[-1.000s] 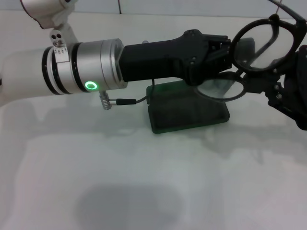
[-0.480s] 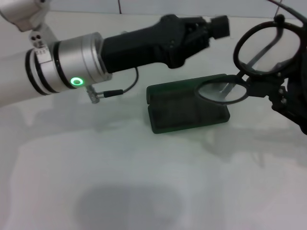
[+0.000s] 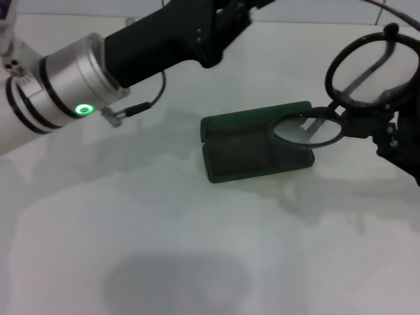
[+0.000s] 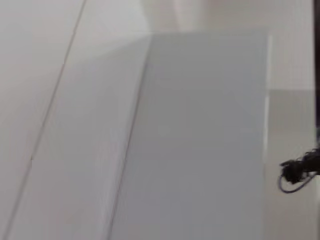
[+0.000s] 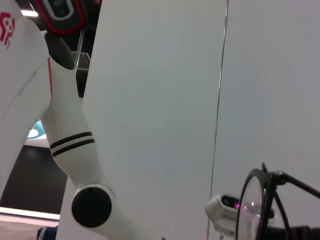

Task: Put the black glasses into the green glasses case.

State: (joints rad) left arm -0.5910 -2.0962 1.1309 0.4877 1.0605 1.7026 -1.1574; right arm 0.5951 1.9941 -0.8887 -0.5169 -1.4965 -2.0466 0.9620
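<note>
Hovering black glasses point(image 3: 357, 92) overlap case point(image 3: 252, 147) edge.

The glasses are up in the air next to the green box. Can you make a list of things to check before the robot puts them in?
1. Case open: ok. The green glasses case lies open on the table, lining up.
2. Glasses held: ok. The black glasses hang off the table at the right gripper.
3. Glasses over case: not ok. Only the lower lens overlaps the case's right end.
4. Glasses folded: cannot tell. The temple arms run out of view.
5. Left gripper out of the way: ok. The left gripper is raised behind the case.
6. Case interior free: ok. Nothing lies inside.
</note>
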